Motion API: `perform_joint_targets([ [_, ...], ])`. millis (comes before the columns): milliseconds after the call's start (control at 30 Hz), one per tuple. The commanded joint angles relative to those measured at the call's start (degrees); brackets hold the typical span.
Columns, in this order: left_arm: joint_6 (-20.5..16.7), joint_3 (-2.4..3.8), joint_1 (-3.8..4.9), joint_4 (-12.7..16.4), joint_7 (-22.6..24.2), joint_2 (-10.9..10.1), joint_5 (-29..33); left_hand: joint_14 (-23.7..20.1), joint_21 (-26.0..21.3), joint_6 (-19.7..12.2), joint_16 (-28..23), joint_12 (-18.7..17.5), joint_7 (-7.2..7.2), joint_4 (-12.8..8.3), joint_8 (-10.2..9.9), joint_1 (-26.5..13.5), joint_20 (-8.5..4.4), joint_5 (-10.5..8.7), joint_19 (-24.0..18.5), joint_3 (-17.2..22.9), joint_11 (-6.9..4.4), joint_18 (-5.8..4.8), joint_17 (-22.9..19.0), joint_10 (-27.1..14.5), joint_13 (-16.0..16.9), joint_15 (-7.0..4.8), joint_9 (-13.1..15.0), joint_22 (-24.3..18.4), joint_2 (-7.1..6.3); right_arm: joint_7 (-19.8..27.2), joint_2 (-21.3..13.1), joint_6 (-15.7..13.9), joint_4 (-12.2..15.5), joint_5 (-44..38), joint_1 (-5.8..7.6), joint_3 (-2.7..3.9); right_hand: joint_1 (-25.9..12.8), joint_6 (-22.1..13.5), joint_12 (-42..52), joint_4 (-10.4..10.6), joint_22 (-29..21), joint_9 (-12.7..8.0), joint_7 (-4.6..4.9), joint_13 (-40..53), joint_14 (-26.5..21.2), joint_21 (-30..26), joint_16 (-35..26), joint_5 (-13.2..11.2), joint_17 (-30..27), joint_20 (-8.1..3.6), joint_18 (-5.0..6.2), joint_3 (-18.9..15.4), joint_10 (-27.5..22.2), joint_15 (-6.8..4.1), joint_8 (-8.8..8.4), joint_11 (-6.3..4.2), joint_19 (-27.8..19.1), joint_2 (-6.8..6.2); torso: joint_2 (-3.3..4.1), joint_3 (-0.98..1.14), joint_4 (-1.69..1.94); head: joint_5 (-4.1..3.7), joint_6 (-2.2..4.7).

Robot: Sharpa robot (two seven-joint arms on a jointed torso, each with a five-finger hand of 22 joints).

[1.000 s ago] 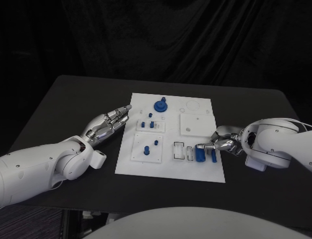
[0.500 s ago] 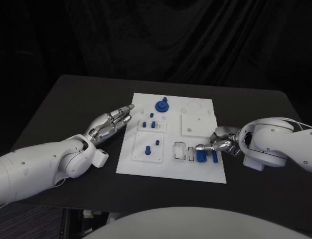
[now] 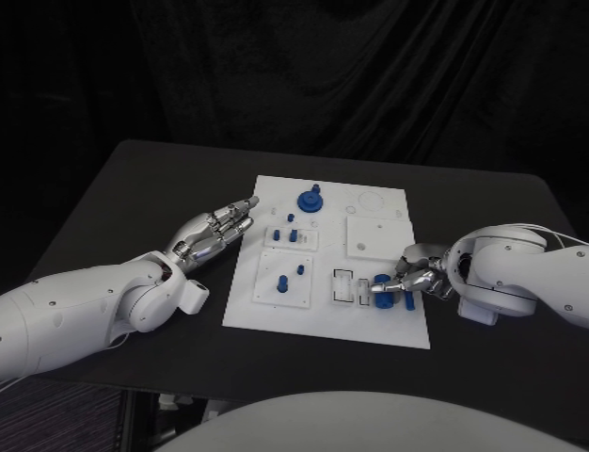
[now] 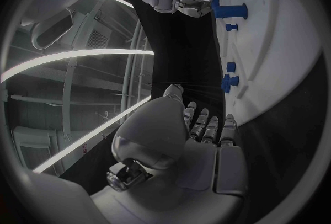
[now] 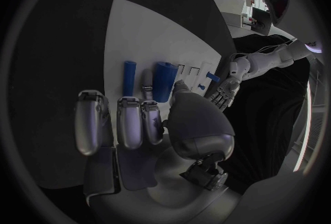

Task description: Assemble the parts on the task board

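Note:
The white task board (image 3: 376, 325) lies mid-table. At its near right lie a thick blue cylinder (image 3: 381, 299) (image 5: 163, 80) and a thin blue rod (image 3: 407, 299) (image 5: 129, 76). My right hand (image 3: 417, 275) (image 5: 148, 124) reaches over them and holds its thumb and one finger above the thick cylinder, not gripping it. The other fingers hang over the rod's end. My left hand (image 3: 214, 232) (image 4: 200, 136) hovers with its fingers stretched out at the board's left edge, holding nothing. A blue knob (image 3: 309, 199) stands at the board's far end.
Small blue pegs (image 3: 287, 235) stand in a left-hand block, and more pegs (image 3: 289, 280) stand in the block nearer me. A square white plate (image 3: 372, 235) and two outlined slots (image 3: 342, 285) lie between them and my right hand. Black table (image 3: 132, 188) surrounds the board.
The whole view has shifted slightly. My right hand's fingers have edged a little further over the thick cylinder. The left hand has stayed where it was.

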Motion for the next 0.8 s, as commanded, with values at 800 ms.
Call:
perform_joint_targets([
  [800, 1.53, 0.05, -0.05, -0.69, 9.43, 0.36, 0.09, -0.12, -0.22, -0.75, -0.21, -0.27, 0.06, 0.03, -0.19, 0.49, 0.72, -0.03, -0.04, 0.37, 0.57, -0.16, -0.05, -0.07, -0.08, 0.63, -0.10, -0.05, 0.06, 2.33, -2.00, -6.56, 1.35, 11.54, -0.38, -0.06, 12.81, -5.14, 0.15, -4.64, 11.85, 3.17, 0.02, 15.09, 4.14, -0.97, -1.04, 26.28, 4.08, 0.00, 0.21, 5.22, 6.18, -0.04, 3.06, -0.16, 2.24, 0.59, 0.12, 0.09, -0.17, 0.99, -0.01],
])
